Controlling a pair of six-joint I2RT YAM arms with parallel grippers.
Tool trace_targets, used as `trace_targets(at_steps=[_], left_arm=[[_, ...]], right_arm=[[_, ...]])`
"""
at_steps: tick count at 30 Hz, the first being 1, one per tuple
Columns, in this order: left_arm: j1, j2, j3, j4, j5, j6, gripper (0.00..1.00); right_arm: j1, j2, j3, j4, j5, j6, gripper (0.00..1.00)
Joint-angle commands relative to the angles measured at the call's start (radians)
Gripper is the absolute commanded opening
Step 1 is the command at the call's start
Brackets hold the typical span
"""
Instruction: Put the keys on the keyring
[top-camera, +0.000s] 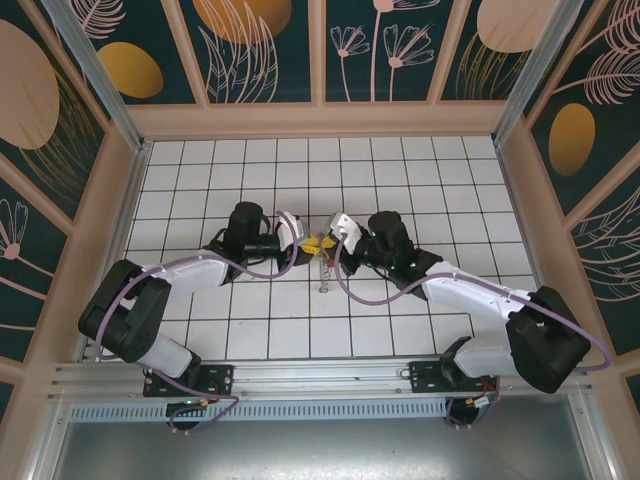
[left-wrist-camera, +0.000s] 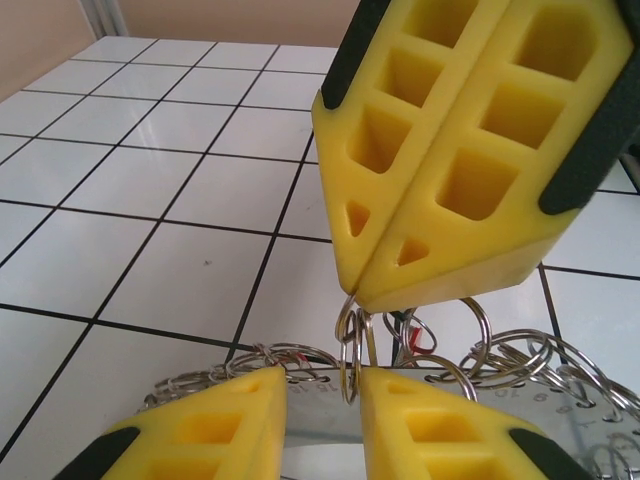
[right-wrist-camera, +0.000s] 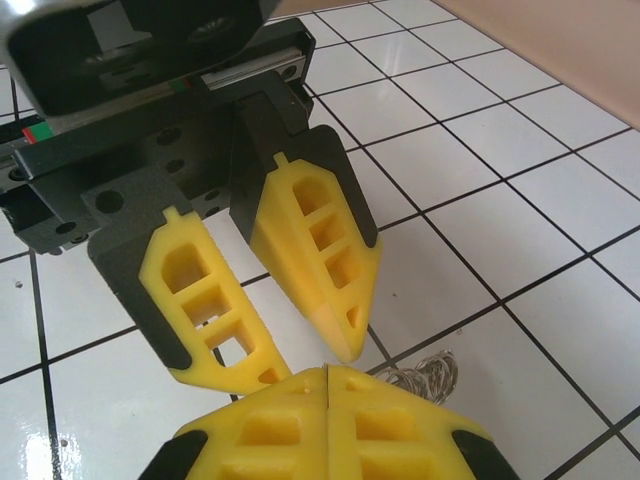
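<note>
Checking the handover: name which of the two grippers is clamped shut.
The right gripper: shut tight, pinching a small ring at its tip. The left gripper stands open around that ring.

no text legible, just a few numbers readable

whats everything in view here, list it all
table: one, white tiles with dark lines, under everything
walls: dark teal panels with leaf and flower prints, around the table
keyring: one, silvery, fringed with many small rings, mid-table under the meeting fingertips
red bits: a few, among the rings, too small to identify
cables: two, purple, one along each arm
arms: two, white and black, reaching from the near edge to mid-table
left gripper: one, yellow fingers, open either side of a ring
right gripper: one, yellow fingers, shut, pinching a small ring of the keyring
</note>
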Motion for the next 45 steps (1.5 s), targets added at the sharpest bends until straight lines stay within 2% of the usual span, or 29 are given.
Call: trace_targets(at_steps=[1,14,20,26,45], left_arm=[[0.001,0.0,0.035,-0.038,0.016,0.034,0.26],[0.001,0.015,0.059,-0.076,0.044,0.057,0.18],[0.001,0.01,0.066,-0.086,0.051,0.071,0.0],[0.001,-0.015,0.054,-0.06,0.046,0.073,0.0],[0.001,-0.031,0.043,-0.057,0.032,0.085,0.0]], right_arm=[[0.008,0.0,0.043,0.019,-0.034,-0.017,0.0],[0.011,0.018,0.058,0.013,-0.067,-0.013,0.0],[0.009,0.03,0.067,-0.009,-0.073,-0.014,0.0],[0.007,0.071,0.1,-0.112,-0.052,-0.009,0.0],[0.008,0.119,0.134,-0.166,-0.039,-0.002,0.07]])
